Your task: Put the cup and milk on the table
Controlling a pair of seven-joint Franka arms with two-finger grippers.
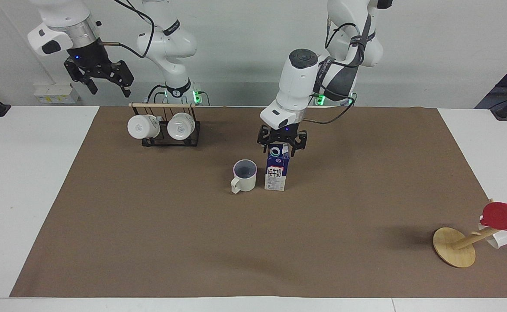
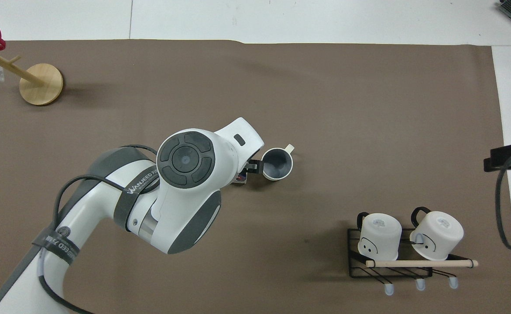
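The cream cup [image 1: 244, 175] stands upright on the brown sheet [image 1: 192, 242] of the table [image 1: 32, 182], near the middle; it also shows in the overhead view [image 2: 277, 163]. The milk [image 1: 276, 175] stands upright right beside it, toward the left arm's end, apart from it by a narrow gap. My left gripper [image 1: 280, 149] is over the milk and open at its blue top. In the overhead view the left arm hides most of the milk [image 2: 240, 178]. My right gripper [image 1: 110, 89] waits open and empty, raised above the mug rack.
A black wire rack [image 1: 164, 138] with two white mugs stands near the robots at the right arm's end [image 2: 408, 244]. A tilted wooden stand [image 1: 454, 247] with a red cup [image 1: 504, 216] sits at the left arm's end, far from the robots.
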